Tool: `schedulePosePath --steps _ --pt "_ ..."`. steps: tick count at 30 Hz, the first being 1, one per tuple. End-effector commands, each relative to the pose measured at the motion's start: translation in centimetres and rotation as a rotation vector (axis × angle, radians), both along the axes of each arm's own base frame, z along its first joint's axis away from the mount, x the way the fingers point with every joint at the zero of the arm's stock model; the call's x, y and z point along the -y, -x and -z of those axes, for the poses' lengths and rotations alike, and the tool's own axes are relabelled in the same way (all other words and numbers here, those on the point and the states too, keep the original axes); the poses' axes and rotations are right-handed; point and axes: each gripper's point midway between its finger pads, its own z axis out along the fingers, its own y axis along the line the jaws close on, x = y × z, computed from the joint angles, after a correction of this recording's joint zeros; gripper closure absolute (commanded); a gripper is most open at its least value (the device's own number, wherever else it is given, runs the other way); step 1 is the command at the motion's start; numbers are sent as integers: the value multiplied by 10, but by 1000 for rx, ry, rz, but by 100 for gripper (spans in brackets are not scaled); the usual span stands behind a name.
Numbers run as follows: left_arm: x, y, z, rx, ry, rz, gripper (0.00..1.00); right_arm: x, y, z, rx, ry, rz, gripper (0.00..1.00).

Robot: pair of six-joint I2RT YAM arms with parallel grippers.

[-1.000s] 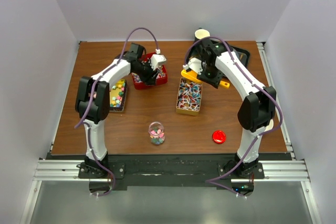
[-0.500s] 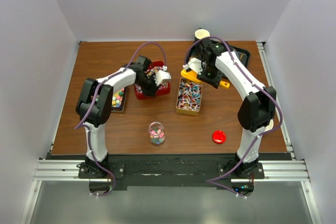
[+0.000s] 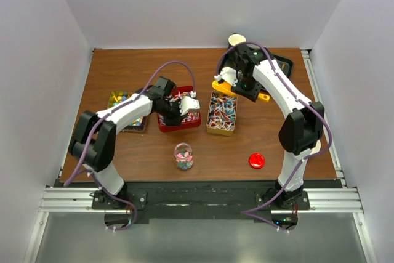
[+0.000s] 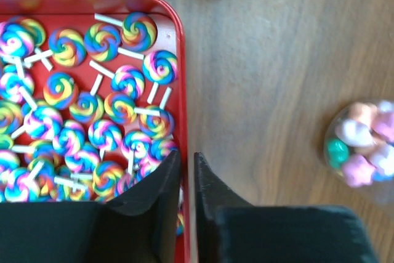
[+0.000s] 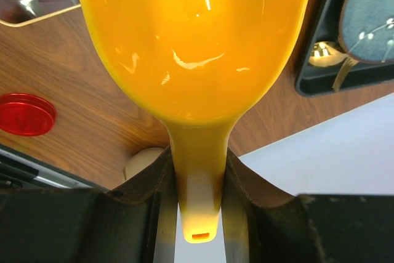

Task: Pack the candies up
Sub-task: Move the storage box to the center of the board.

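Observation:
Rainbow swirl lollipop candies [image 4: 104,109] fill a red tray [image 4: 183,90] left of centre [image 3: 196,122]. My left gripper [image 4: 188,155] is shut on that tray's rim, one finger inside and one outside; from above it sits over the tray [image 3: 177,120]. A gold tin [image 3: 221,114] of red and blue lollipops lies to the right. Star-like candies lie in a dark tin [image 3: 123,104] at the left, partly hidden by the arm. A small clear jar [image 3: 183,156] [image 4: 363,146] holds pastel pieces. My right gripper [image 5: 196,170] [image 3: 246,87] is shut on the handle of a yellow scoop [image 5: 197,41], held above the gold tin's far end.
A red round lid [image 3: 257,161] [image 5: 24,114] lies near the front right. A black tray [image 3: 283,63] [image 5: 345,47] and a cream cup [image 3: 237,40] stand at the back right. Grey walls close in the table on three sides.
The left gripper has closed on the red tray's rim and drawn the tray towards the near edge, the arm swinging with it. The right arm and scoop have stayed put.

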Motion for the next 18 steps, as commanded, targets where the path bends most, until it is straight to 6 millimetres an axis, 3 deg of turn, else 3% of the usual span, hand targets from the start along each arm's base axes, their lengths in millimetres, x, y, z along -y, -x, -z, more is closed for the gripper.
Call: schedulePosePath --steps 1,5,7,9,11,12,13,15,18 --pt "-9 12 -23 85 23 17 70 1 -13 -18 59 12 -42 100" --pt "-16 -19 -63 190 116 -197 52 -1 -25 -24 117 24 -99 100" --pt "-18 -38 -95 138 275 -361 46 -6 -29 -31 170 33 -156 100" --pt "-18 -46 -121 -34 491 -478 43 -12 -36 -31 216 54 -180 100" --pt "-20 -46 -131 -203 653 -551 40 -23 -38 -32 236 55 -208 100" --pt "-20 -51 -160 -303 833 -551 40 -29 -36 -32 234 39 -221 100" --pt "-22 -43 -146 -399 873 -596 39 -39 -35 -33 241 26 -241 100" --pt "-28 -45 -162 -465 990 -615 37 -52 -34 -37 281 2 -273 100" --pt "-29 -41 -154 -543 1020 -646 34 -84 -25 -44 336 -25 -369 100"
